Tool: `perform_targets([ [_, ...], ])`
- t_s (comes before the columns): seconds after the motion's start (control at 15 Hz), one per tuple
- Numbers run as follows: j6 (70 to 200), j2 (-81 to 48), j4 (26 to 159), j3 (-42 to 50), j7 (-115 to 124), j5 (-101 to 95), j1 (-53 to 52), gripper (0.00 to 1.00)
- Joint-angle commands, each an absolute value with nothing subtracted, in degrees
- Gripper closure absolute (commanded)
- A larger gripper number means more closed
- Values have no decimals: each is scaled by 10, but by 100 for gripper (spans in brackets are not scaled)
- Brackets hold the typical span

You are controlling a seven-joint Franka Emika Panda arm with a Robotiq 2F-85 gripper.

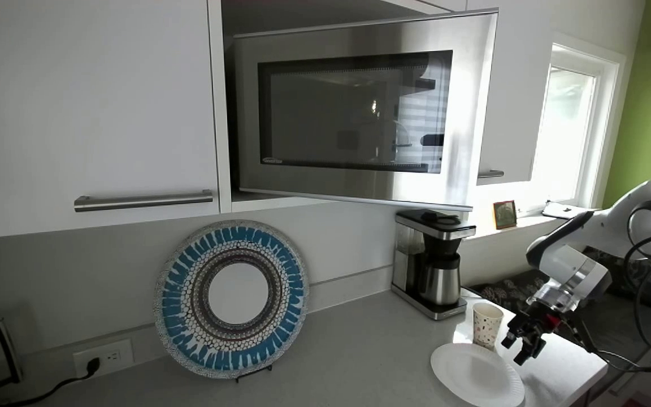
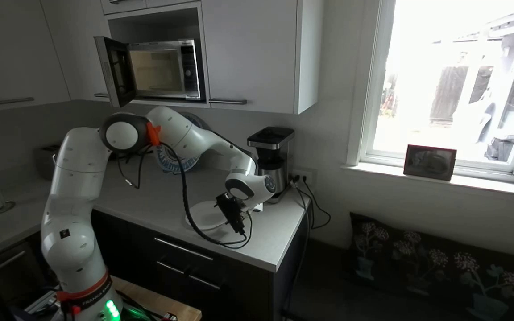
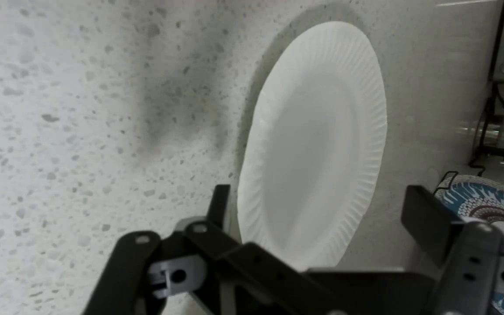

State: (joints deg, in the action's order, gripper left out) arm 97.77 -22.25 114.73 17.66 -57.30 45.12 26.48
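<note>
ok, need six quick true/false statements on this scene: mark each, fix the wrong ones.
1. The hand is open and holds nothing. True.
2. The plate is bright red. False: the plate is white.
3. The cup stands in the middle of the plate. False: the cup stands beside the plate, on the counter.
4. The microwave door is swung open. True.
5. A framed picture stands on the window sill. True.
6. The coffee maker stands on the window sill too. False: the coffee maker stands on the counter.
</note>
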Motion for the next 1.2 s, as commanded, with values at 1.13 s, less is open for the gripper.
perform_targets([
  [1.13, 997, -271, 1115, 153, -535, 478, 264, 26],
])
